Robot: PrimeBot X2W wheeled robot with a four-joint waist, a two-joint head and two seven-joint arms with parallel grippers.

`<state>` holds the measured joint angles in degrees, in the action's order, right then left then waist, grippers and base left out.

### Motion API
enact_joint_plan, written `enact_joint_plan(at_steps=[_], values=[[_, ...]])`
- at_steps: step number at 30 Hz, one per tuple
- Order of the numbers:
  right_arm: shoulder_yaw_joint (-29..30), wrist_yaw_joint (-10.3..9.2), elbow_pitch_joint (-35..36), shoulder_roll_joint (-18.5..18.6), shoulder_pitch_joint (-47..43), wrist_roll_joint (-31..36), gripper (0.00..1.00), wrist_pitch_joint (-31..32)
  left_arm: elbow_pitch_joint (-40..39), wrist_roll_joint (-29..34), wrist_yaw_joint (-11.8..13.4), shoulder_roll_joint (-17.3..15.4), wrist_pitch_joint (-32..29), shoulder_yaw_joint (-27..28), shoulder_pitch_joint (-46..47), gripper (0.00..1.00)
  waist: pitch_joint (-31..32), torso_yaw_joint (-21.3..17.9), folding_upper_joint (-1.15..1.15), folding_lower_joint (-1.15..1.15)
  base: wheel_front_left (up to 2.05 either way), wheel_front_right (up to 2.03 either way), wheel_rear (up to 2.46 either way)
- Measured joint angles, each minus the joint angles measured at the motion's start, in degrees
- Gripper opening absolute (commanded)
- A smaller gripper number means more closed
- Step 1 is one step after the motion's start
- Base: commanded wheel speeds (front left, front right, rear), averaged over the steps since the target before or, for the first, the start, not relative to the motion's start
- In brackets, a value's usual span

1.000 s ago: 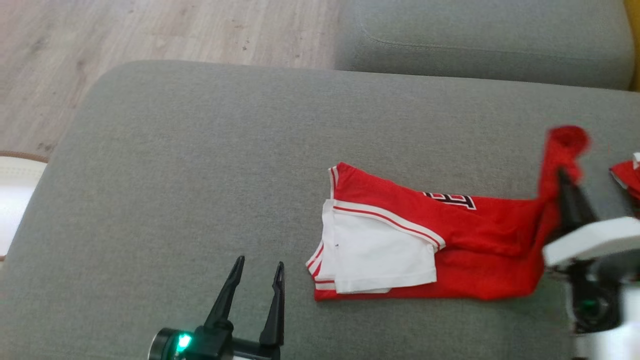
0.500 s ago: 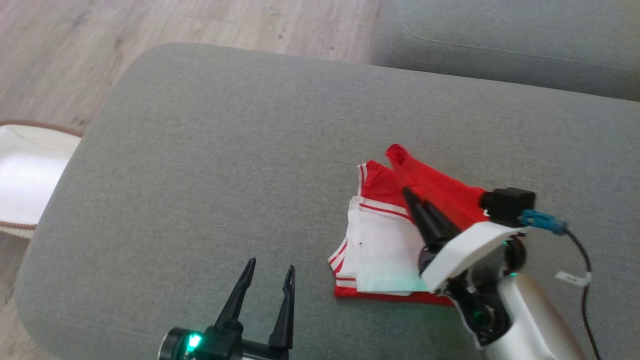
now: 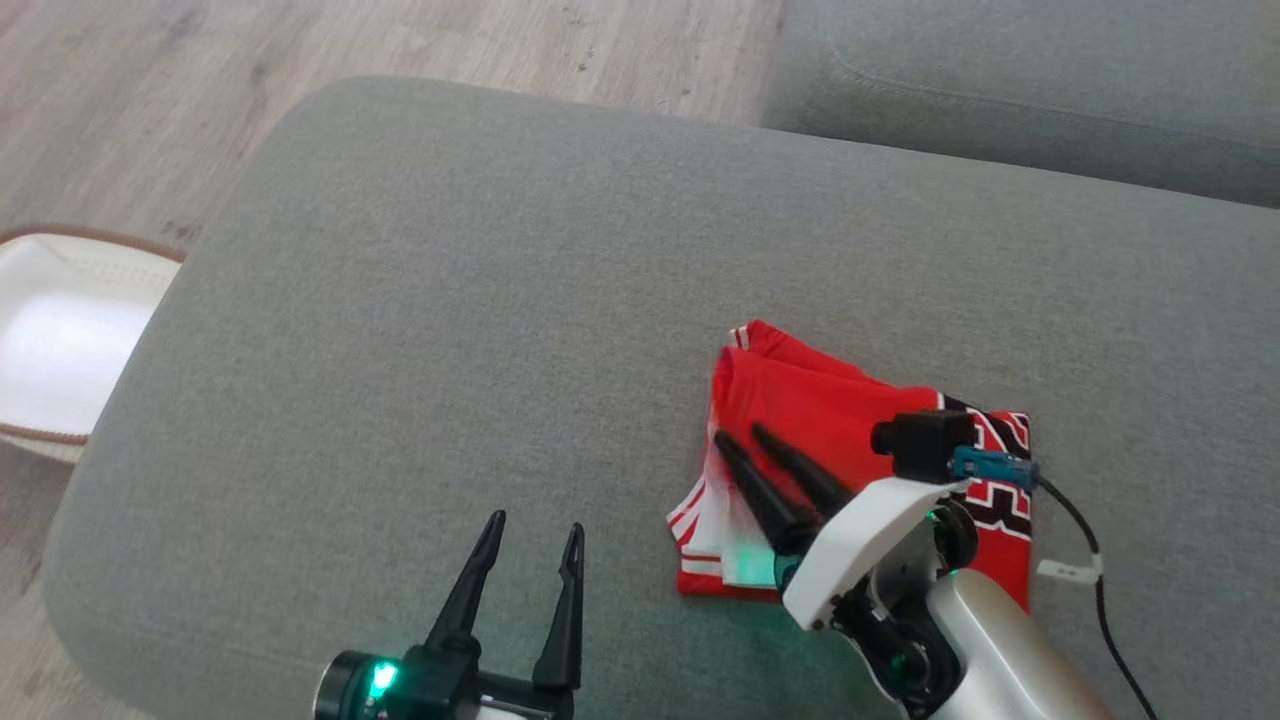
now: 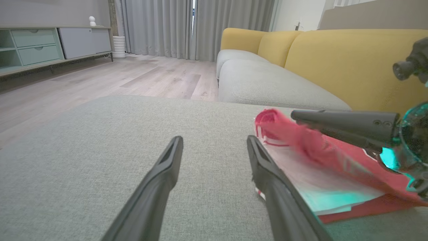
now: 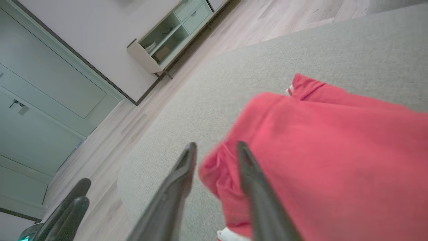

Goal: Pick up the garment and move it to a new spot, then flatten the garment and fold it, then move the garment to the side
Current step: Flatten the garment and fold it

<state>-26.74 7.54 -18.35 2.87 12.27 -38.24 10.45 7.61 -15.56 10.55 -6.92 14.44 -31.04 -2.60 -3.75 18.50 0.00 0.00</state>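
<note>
Here we see the red, white-trimmed garment [image 3: 830,400] folded double on the grey cushion [image 3: 450,300]. Our right gripper [image 3: 738,435] stands parted about its red edge; our left gripper [image 3: 535,522] gapes empty nearby.

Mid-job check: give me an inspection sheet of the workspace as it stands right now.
Surface: grey cushion, smooth.
Job's things: red and white garment, folded over on itself, lying on the cushion.
Clutter: nothing seen.
Grippers: left gripper open, beside the garment and apart from it; right gripper open over the garment, a red fold between its fingers.
Cables: cable with a blue plug at the right wrist, trailing down.
Surroundings: wooden floor, second grey cushion, yellow sofa back.
</note>
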Motion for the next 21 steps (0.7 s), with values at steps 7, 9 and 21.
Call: enact_joint_plan(at_steps=[7, 9, 21], values=[[4.2, 0.0, 3.3, 0.0, -0.7, 2.7, 1.0, -6.1, 0.4, 0.9, 0.0, 0.0, 0.0, 1.7, -0.3, 1.0, 2.0, -2.3, 0.0, 0.0, 0.0, 0.0, 0.0], [6.9, 0.0, 3.9, 0.0, -2.4, 4.3, 1.0, -8.8, 0.4, 1.0, 0.1, 0.0, 0.0, 2.1, -1.0, 1.0, 2.9, -3.1, 0.0, 0.0, 0.0, 0.0, 0.0], [16.7, 0.0, 2.7, 3.5, -12.6, 16.7, 1.0, -22.8, -1.9, 0.9, 2.2, -0.3, 0.0, 6.2, -5.1, 1.0, 7.5, -9.1, 0.0, -0.01, 0.0, 0.0, 0.0]])
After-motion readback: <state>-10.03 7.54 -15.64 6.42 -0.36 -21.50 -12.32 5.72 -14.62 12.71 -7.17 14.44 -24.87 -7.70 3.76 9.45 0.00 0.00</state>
